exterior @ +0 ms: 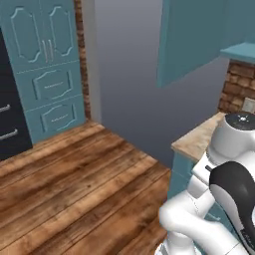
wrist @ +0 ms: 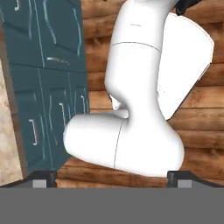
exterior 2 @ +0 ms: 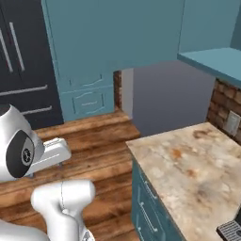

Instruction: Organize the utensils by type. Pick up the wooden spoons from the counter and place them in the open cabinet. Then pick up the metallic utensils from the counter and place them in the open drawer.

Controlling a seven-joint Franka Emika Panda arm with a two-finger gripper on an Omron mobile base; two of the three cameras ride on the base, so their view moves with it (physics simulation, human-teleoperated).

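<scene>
Gripper (wrist: pixel 111 178) jaws fully apart, nothing between them, nothing held. Fingertips (wrist: pixel 43 176) sit at the bottom corners of the hand view, pointing down past the teal drawer fronts (wrist: pixel 57 109) to the wood floor (wrist: pixel 201 127), with a sliver of counter (wrist: pixel 8 131) along the left edge. Judgement: the arm is tucked in a travel or start pose, hand kept low and clear of the worktop so the base can line up first; no pick has started. In the right base view the counter (exterior 2: pixel 188 164) runs to the right of the arm: beige marbled stone with rust-brown patches, teal fronts (exterior 2: pixel 146 202) underneath and a brick wall (exterior 2: pixel 226 101) behind. Above it, the open cabinet's flat teal shelf (exterior 2: pixel 212 59) juts out, and its door (exterior: pixel 189 40) hangs swung wide in the left base view, presumably left open so the spoons can go straight in. Wooden spoons and metallic utensils: position can't be told from these views, and the stretch of counter in frame carries none of them, so likely further along to the right. Open drawer: can't locate it either; the fronts in view look closed. Next move likely needs the base to shift along the counter before any reach.
</scene>
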